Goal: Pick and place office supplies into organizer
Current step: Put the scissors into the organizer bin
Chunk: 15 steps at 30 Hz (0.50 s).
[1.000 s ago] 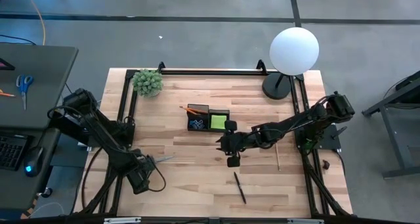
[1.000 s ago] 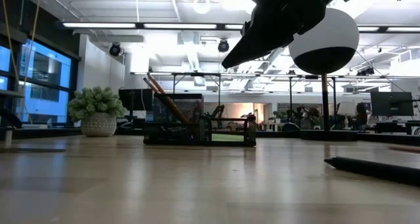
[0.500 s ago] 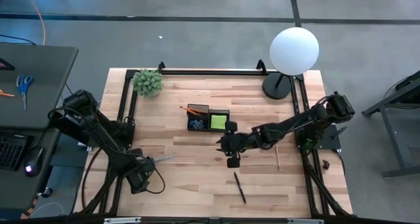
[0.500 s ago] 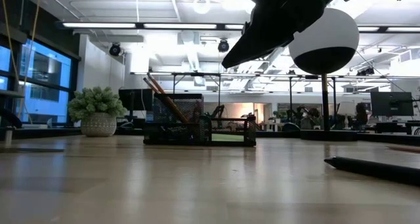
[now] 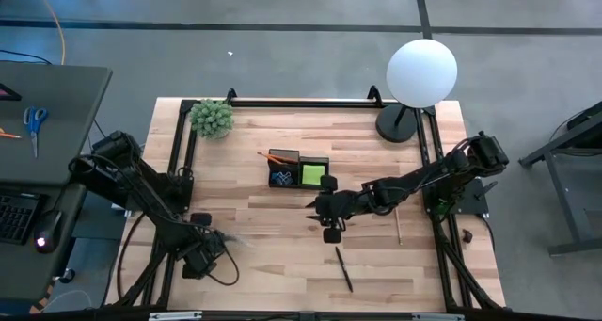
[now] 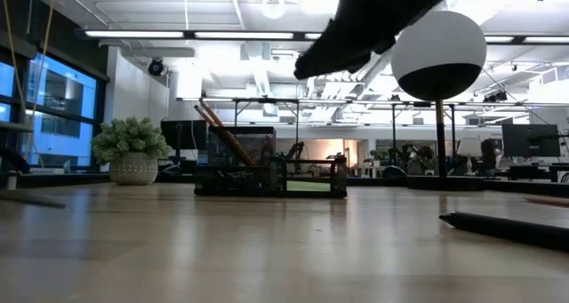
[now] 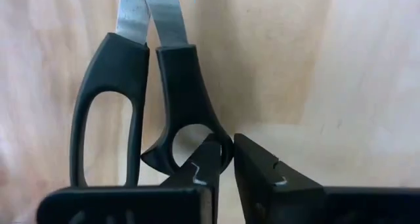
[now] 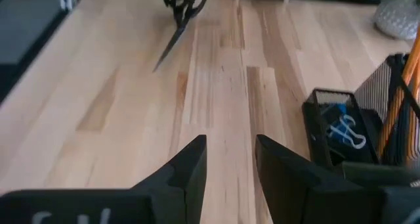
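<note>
My left gripper is near the table's near-left corner, shut on the black-handled scissors, whose blades point toward the table's middle. My right gripper hovers open above the table, just nearer than the black organizer. The organizer holds a lime-green pad, an orange pencil and blue clips. A dark pen and a wooden pencil lie flat on the table. My left gripper pinches the rim of the scissors' smaller finger ring, at the handle end. One finger reaches into the ring and the other finger stays outside it. Whether the blades rest on the table, I cannot tell.
A white globe lamp with a round black base stands at the far right corner, a small green plant at the far left. A black frame runs along the table's edges. Bare wood lies between the two grippers.
My left gripper has closed on the scissors; their blades show blurred. My right gripper has risen slightly and moved a little toward the table's left, staying open.
</note>
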Each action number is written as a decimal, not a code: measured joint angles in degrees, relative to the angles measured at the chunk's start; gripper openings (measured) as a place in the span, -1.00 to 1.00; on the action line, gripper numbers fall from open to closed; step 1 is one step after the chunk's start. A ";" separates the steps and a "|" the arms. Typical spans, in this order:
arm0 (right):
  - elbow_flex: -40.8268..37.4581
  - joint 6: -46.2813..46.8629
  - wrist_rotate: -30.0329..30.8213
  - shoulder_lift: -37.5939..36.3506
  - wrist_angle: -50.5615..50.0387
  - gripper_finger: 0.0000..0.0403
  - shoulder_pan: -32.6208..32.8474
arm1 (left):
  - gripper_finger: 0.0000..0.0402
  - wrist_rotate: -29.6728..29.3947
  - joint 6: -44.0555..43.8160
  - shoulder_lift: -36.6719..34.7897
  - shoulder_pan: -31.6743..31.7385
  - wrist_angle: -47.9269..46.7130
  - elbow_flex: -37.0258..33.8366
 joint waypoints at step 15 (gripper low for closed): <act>0.02 4.04 2.88 0.47 13.59 -0.40 -0.02 | -0.97 -11.78 20.30 -0.17 -0.09 -29.69 16.72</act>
